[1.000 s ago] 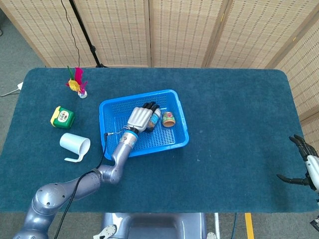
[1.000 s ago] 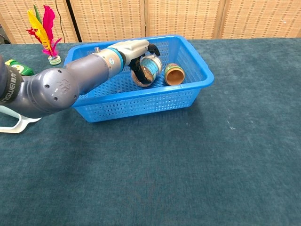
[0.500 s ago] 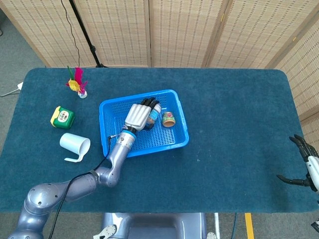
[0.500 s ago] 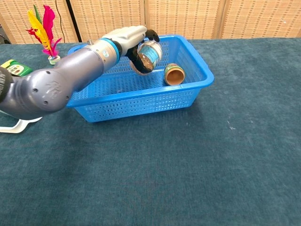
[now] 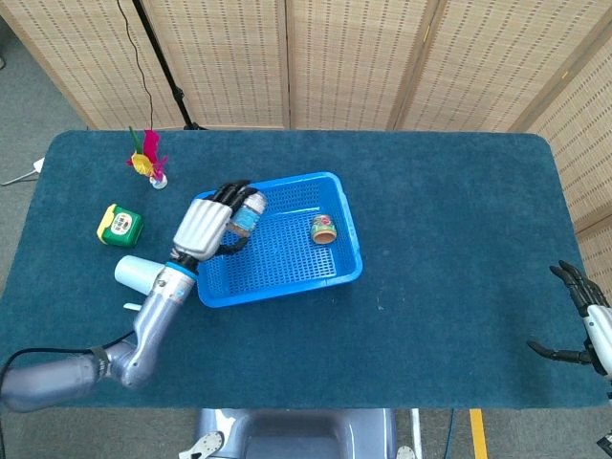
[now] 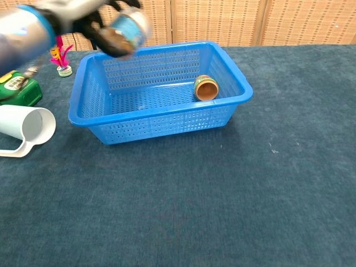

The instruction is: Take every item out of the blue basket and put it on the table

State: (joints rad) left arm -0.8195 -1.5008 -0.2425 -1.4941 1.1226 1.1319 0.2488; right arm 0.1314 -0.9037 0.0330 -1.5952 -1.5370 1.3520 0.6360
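Left robot hand grips a blurred, seemingly cylindrical jar above the perforated plastic basket.

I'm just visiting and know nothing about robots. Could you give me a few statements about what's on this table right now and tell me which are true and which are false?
1. The left hand holds a small jar in its fingers. True.
2. The blue basket has nothing left inside. False: a small can still lies in it on its side.
3. The white cup stands upright. False: it lies on its side on the table.
4. The right hand holds nothing. True.
5. A green box sits on the table outside the basket. True.
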